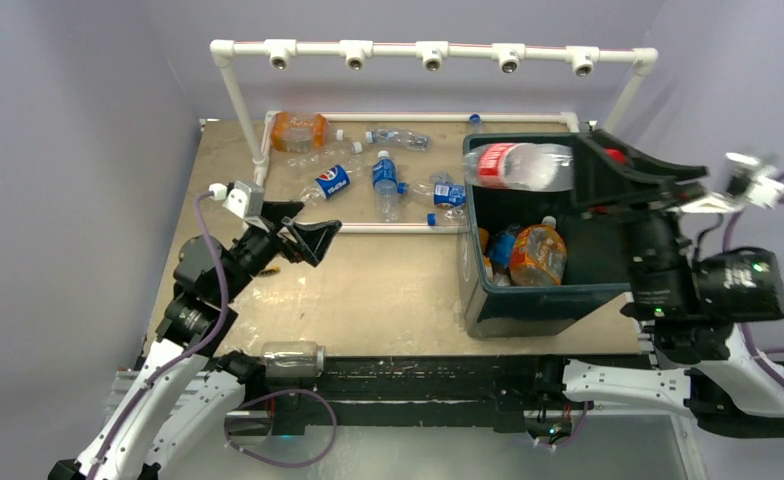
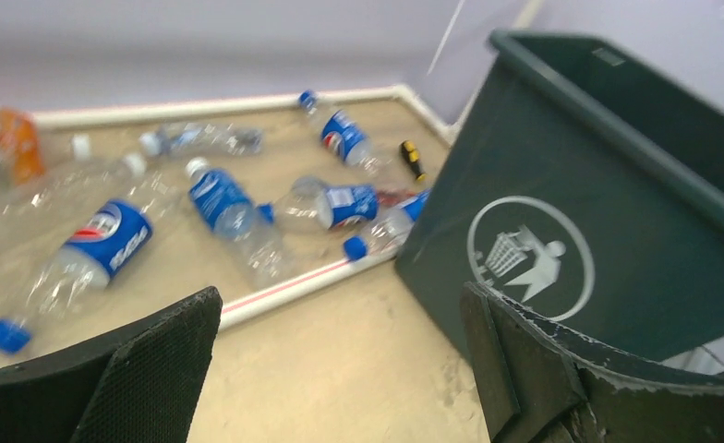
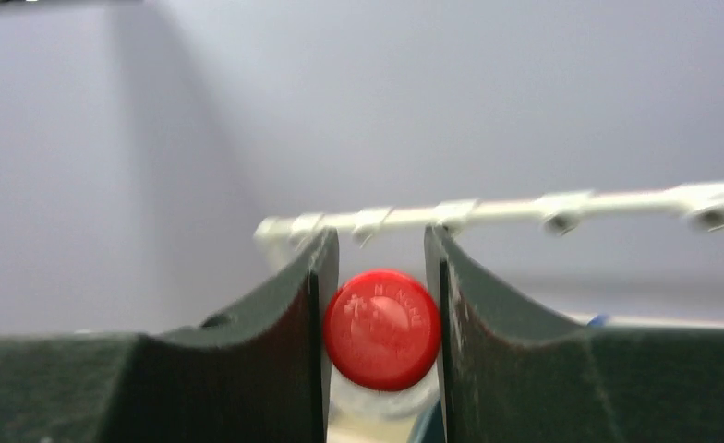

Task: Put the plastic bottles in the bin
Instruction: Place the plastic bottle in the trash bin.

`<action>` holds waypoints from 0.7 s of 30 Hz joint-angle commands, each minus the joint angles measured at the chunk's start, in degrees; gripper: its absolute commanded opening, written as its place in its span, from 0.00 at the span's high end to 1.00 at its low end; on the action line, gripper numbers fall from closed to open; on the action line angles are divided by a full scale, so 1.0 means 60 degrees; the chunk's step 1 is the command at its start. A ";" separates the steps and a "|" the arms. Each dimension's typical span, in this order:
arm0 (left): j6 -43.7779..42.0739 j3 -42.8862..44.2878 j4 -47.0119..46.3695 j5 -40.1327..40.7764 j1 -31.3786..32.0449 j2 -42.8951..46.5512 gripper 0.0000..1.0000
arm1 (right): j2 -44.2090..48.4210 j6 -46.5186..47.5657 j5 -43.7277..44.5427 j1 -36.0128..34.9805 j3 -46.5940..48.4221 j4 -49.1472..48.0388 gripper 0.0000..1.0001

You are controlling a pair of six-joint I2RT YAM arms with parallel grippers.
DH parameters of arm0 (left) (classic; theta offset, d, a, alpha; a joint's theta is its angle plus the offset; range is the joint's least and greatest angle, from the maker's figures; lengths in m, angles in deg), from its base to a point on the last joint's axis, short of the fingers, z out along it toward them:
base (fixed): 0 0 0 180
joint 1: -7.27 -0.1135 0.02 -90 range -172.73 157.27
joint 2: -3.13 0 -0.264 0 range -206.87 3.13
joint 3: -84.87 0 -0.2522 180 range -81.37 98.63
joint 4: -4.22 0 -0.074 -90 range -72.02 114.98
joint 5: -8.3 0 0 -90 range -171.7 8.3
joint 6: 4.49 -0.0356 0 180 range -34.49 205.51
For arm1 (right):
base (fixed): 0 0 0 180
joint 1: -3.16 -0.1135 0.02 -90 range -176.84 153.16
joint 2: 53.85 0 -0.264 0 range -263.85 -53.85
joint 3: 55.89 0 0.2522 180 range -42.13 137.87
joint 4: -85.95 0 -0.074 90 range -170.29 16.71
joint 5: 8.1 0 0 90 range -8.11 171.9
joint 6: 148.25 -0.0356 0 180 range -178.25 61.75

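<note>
My right gripper is shut on the red cap of a clear, red-labelled plastic bottle, which hangs level over the far end of the dark green bin. In the right wrist view the gripper pinches the cap from both sides. Several bottles lie in the bin, one of them orange. My left gripper is open and holds nothing, above bare table left of the bin. Ahead of that gripper lie several bottles, among them a Pepsi bottle and an orange one.
A white PVC pipe frame borders the loose bottles, and a taller pipe rail crosses the back. A yellow-and-black screwdriver lies near the bin's far corner. One clear bottle lies at the table's near edge by the left arm's base.
</note>
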 commanded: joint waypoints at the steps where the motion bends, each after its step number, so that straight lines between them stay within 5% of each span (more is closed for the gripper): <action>1: -0.0184 -0.0570 -0.0180 0.1166 -0.0002 0.0180 0.01 | -0.0412 0.4083 0.2853 -0.0009 -0.1150 -0.3273 1.00; 6: -0.0226 -0.0623 -0.0106 0.1485 -0.0002 0.0268 0.01 | -0.0842 0.3999 0.4278 0.0030 -0.1360 -0.2658 1.00; 10: -0.0382 -0.0076 -0.0073 0.1540 -0.0002 -0.0112 0.01 | -0.1032 0.0882 0.4253 0.0467 -0.0955 0.0773 1.00; 15: -0.0120 0.1651 0.0428 0.1392 -0.0002 -0.1586 0.02 | -0.1766 -0.2498 0.1660 0.2675 -0.0253 0.4551 1.00; 18: -0.0070 0.2328 0.0445 0.1197 -0.0002 -0.2081 0.02 | -0.1747 -0.3328 0.0471 0.3492 -0.0498 0.4911 1.00; 19: -0.0095 0.2433 0.0379 0.1212 -0.0002 -0.2133 0.02 | -0.1642 -0.3399 0.0269 0.3505 -0.0598 0.4749 0.98; 21: -0.0252 0.2628 0.0299 0.1352 -0.0002 -0.2209 0.02 | -0.1585 -0.3579 -0.0041 0.3506 -0.0546 0.4777 0.71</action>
